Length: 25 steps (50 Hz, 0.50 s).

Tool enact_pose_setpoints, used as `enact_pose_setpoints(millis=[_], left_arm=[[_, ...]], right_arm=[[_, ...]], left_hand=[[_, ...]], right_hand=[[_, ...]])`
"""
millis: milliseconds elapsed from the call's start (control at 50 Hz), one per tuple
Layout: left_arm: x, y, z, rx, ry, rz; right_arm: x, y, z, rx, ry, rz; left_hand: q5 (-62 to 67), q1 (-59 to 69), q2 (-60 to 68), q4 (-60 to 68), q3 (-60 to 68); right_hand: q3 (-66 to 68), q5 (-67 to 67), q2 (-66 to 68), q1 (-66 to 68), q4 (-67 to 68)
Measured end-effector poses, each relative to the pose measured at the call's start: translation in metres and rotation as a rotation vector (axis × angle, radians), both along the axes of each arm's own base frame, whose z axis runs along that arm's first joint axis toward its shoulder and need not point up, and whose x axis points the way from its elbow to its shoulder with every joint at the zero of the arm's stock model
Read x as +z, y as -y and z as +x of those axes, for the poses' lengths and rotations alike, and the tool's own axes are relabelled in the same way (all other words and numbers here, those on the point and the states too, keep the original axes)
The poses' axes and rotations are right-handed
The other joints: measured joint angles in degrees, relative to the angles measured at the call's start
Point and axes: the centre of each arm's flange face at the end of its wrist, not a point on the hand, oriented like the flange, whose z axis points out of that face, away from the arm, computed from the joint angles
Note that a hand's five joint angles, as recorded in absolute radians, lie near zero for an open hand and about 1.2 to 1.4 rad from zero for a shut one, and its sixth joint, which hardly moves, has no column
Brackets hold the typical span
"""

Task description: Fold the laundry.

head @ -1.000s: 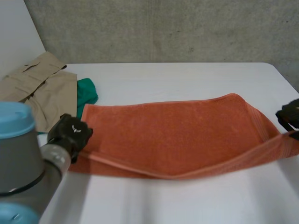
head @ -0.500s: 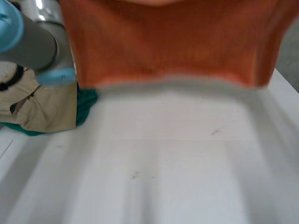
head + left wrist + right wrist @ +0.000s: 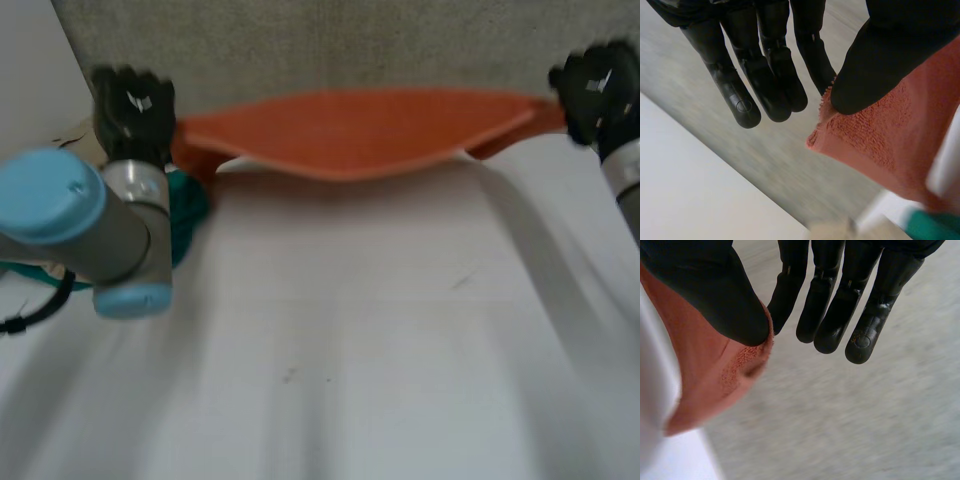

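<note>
Carried back from close before the camera, the orange towel (image 3: 350,130) is now held stretched and sagging at the far side of the white table (image 3: 350,350). A green cloth (image 3: 188,200) is half hidden by the left arm (image 3: 90,220). One towel corner is pinched between thumb and fingers by the left hand (image 3: 132,105), and the opposite corner likewise by the right hand (image 3: 595,88)
</note>
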Motion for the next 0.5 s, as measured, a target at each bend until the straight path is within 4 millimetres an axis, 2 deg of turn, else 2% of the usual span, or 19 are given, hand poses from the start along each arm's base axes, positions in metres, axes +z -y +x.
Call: enact_pose_setpoints(millis=[20,60,120,160,220,280,320,400,500], left_arm=[[-0.023,-0.005,0.000,-0.004,0.032,0.065],[-0.047,-0.013,0.002,-0.008,0.069,0.136],[-0.070,-0.029,0.007,-0.012,0.118,0.228],[-0.078,-0.044,0.014,-0.014,0.153,0.295],[-0.081,-0.070,0.026,-0.015,0.205,0.392],[-0.081,-0.093,0.038,-0.013,0.258,0.475],[-0.079,-0.118,0.050,-0.012,0.328,0.567],[-0.075,-0.152,0.066,-0.019,0.444,0.702],[-0.067,-0.180,0.074,-0.063,0.526,0.793]], right_arm=[[-0.021,-0.005,-0.003,0.009,-0.011,0.077],[-0.039,-0.010,-0.007,0.014,-0.018,0.149],[-0.061,-0.022,-0.018,0.008,-0.025,0.275],[-0.066,-0.030,-0.027,-0.006,-0.031,0.357],[-0.062,-0.045,-0.044,-0.041,-0.053,0.467],[-0.049,-0.063,-0.064,-0.095,-0.102,0.572],[-0.035,-0.082,-0.083,-0.148,-0.169,0.667],[-0.021,-0.108,-0.104,-0.193,-0.278,0.811],[-0.015,-0.128,-0.112,-0.177,-0.352,0.944]], left_hand=[[0.0,0.0,0.0,0.0,0.1],[0.0,0.0,0.0,0.0,0.1],[0.0,0.0,0.0,0.0,0.1],[0.0,0.0,0.0,0.0,0.1],[0.0,0.0,0.0,0.0,0.1],[0.0,0.0,0.0,0.0,0.1],[0.0,0.0,0.0,0.0,0.1],[0.0,0.0,0.0,0.0,0.1],[0.0,0.0,0.0,0.0,0.1]], right_hand=[[0.0,0.0,0.0,0.0,0.0],[0.0,0.0,0.0,0.0,0.0],[0.0,0.0,0.0,0.0,0.0],[0.0,0.0,0.0,0.0,0.0],[0.0,0.0,0.0,0.0,0.0],[0.0,0.0,0.0,0.0,0.0],[0.0,0.0,0.0,0.0,0.0],[0.0,0.0,0.0,0.0,0.0],[0.0,0.0,0.0,0.0,0.0]])
